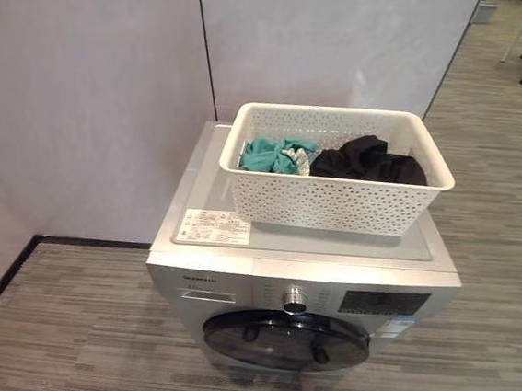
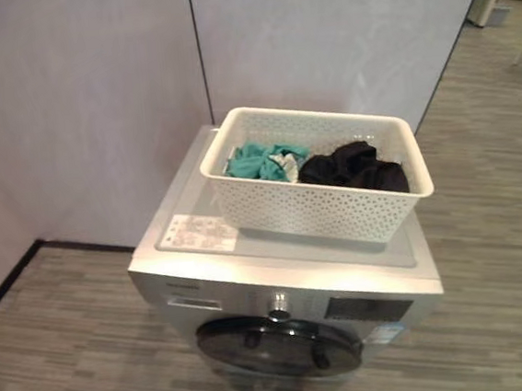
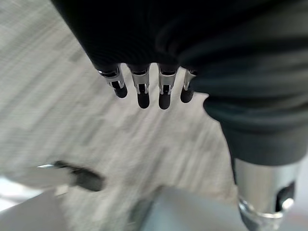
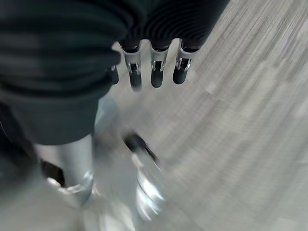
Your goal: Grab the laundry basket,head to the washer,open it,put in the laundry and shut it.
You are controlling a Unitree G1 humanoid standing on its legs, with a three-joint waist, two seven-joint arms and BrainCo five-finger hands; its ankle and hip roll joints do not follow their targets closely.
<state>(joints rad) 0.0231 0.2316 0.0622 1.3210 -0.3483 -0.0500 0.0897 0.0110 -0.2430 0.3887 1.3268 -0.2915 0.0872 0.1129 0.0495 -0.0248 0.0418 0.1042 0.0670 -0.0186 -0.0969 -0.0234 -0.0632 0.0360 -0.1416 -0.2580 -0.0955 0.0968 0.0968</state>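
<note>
Laundry basket (image 1: pixel 335 198) sits on top of the washer (image 1: pixel 251 280), toward its back and right side, not in either hand. Nearest: left hand (image 3: pixel 144 89), seen from its wrist, hangs over grey striped floor (image 1: pixel 63 344), fingers straight and relaxed, holding nothing; right hand (image 4: pixel 154 72) likewise, fingers loose and straight over the same floor, empty. Both hands are apart from the basket. Washer is a silver front-loader: round dark tinted door (image 1: pixel 289 339), shut, a metal knob (image 1: pixel 294 299) above it, a dark display panel (image 1: pixel 382 302) to the knob's right. Flat glossy lid carries a white rectangular label (image 1: pixel 210 226) at its front left corner; print too small to read. Basket is white plastic, rectangular, walls perforated with small holes, smooth rolled rim. Inside: crumpled teal cloth (image 1: pixel 274 154) on the left with a bit of white cloth beside it, crumpled black cloth (image 1: pixel 369 162) on the right. Behind stand plain pale wall panels (image 1: pixel 85 92) with a dark vertical seam.
</note>
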